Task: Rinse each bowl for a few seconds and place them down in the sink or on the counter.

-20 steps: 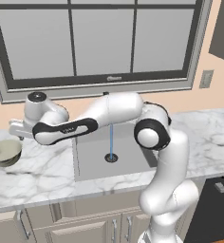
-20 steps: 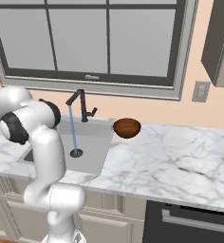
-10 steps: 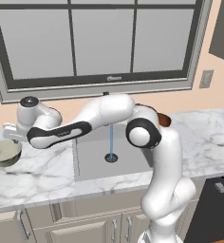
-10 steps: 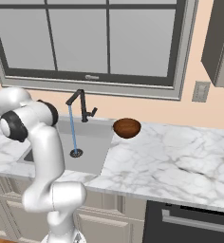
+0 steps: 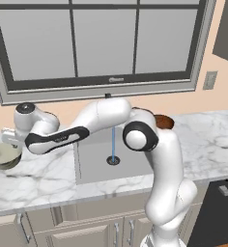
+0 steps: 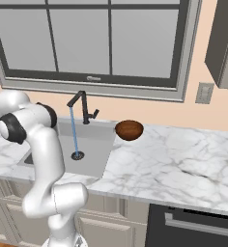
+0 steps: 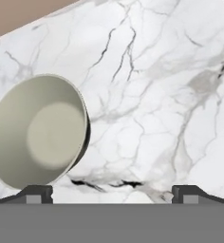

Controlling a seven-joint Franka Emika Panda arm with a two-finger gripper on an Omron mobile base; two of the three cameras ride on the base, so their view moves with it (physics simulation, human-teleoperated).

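In the left base view, the arm reached far out over the counter (image 5: 48, 176), and the pincer (image 5: 9, 141) hung just above the near rim of the pale bowl (image 5: 4, 157), which sat on the marble. From this side the spread of the jaws could not be made out. The sink (image 5: 94, 166) lay well off to the pincer's right, with a thin stream of water (image 5: 113, 143) running into its drain. With the arm stretched this far, a small error in the descent could have knocked the bowl's rim and slid it along the slab.

In the right base view, the brown bowl (image 6: 129, 130) stood on the counter just past the sink, well apart from the pincer and untouched. The faucet (image 6: 82, 107) rose between the two; a lifted bowl carried low toward the stream could have struck it.

In the hand view, the jaws stood spread wide and held nothing, their tips apart at the bottom edge. The pale bowl lay ahead of one tip and off to that side, not between the two. A straight closing from there would likely have caught only the rim's edge, or pushed the bowl away; the rounded wall could also have slipped out of a shallow pinch.
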